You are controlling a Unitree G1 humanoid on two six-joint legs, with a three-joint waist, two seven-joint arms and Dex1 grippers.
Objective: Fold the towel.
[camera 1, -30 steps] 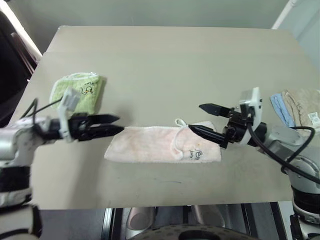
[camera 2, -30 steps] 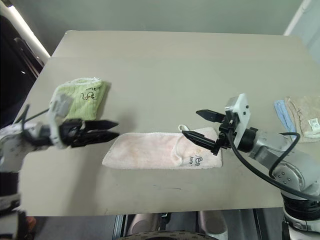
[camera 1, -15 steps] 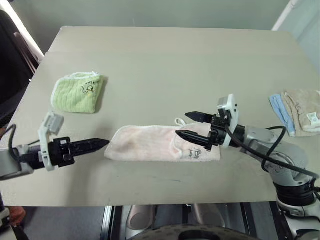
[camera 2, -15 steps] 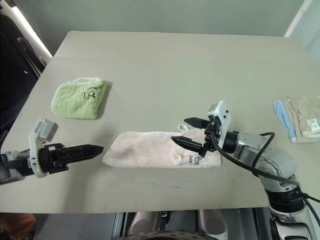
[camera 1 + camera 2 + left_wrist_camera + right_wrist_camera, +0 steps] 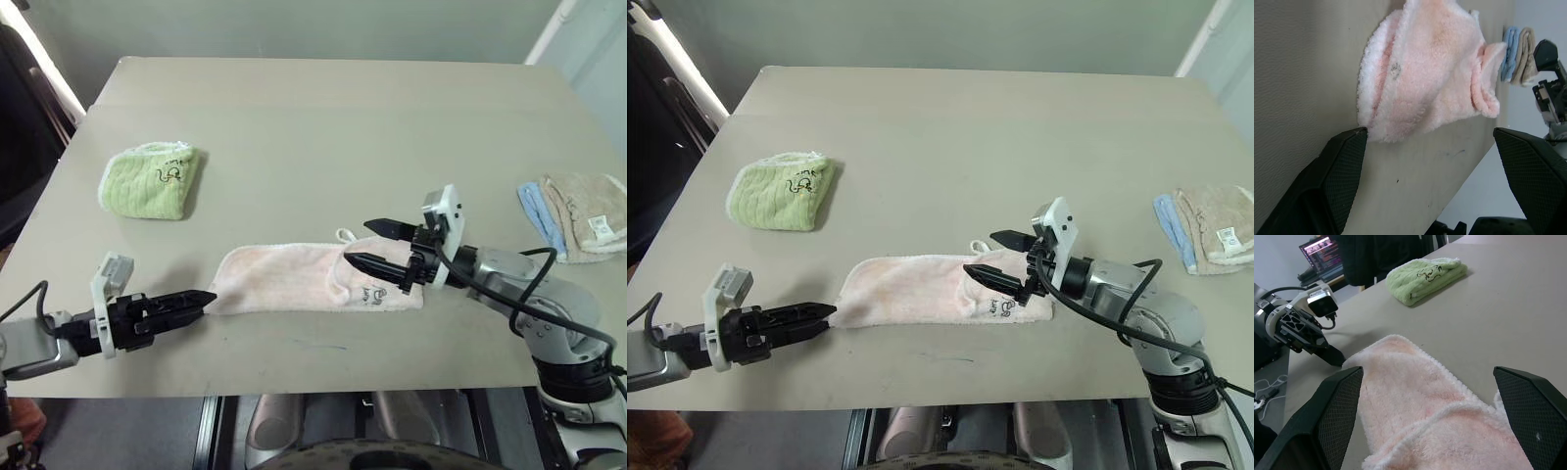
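1. Pale pink terry towel lies flat as a long folded strip on the table, near the front edge and roughly midway between the left and right edges.
2. White loop projects from the towel's far edge; a small dark embroidered mark sits on the layer at its right end.
3. Left tool, jaws apart and gripping nothing, lies low by the front edge, its fingertips at the towel's left end; whether they touch the terry cannot be told.
4. Right tool, jaws spread wide and empty, hovers over the towel's right end, pointing toward the left edge; one finger is above the loop, the other above the folded layer.
5. Light green towel, folded, with a dark embroidered mark, rests near the left edge, well apart from the pink one.
6. Beige cloth and blue cloth lie side by side at the right edge.
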